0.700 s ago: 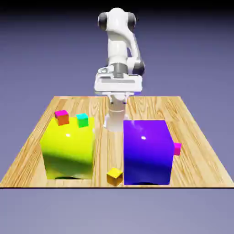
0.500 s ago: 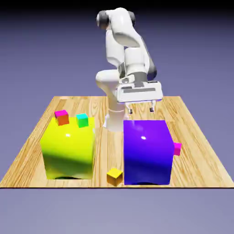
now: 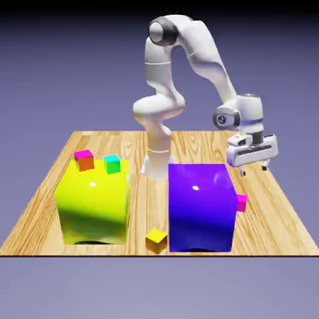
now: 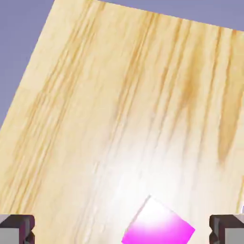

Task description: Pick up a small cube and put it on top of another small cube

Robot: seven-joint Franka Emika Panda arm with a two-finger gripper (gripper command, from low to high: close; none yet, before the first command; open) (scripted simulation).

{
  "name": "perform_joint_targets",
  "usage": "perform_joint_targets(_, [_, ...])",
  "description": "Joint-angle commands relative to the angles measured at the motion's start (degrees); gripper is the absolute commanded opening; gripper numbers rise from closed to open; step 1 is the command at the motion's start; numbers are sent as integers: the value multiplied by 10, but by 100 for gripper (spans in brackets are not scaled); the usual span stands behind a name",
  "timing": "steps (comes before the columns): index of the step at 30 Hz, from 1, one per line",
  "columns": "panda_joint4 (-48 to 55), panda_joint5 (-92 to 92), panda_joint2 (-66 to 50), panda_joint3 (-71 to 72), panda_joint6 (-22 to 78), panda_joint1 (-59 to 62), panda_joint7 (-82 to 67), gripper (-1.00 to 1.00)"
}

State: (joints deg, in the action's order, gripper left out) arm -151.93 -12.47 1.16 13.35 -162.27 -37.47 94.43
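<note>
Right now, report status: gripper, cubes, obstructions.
Gripper open, empty, above pink cube. Pink cube on table beside purple block. Teal cube atop yellow block. Purple block stands between.

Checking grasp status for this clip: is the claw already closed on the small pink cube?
No, in the hand view the claw stands wide open, both tips apart from the small pink cube, which lies on the wooden table.

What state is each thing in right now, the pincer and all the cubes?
pincer: open, empty, hanging above the table.
pink cube: on the table beside the big purple block, not held.
teal-topped cube: resting on the big yellow block.
orange cube with magenta top: resting on the same yellow block.
yellow-orange cube: on the table at the near edge.
</note>
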Motion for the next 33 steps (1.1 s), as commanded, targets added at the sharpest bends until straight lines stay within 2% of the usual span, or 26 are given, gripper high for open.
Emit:
perform_joint_targets(1, [1, -10, -7, -2, 1, -5, 25, 0])
perform_joint_targets(17, [18, -170, -112, -33, 23, -73, 424, 0])
perform_joint_targets(21, [10, -208, -102, -64, 13, -42, 487, 0])
perform_joint_targets(28, [63, -364, -237, -152, -68, -93, 618, 0])
perform_joint_targets(29, [63, -364, -237, -152, -68, -93, 618, -100])
perform_joint_targets(33, [39, -292, -175, -111, -30, -70, 558, -100])
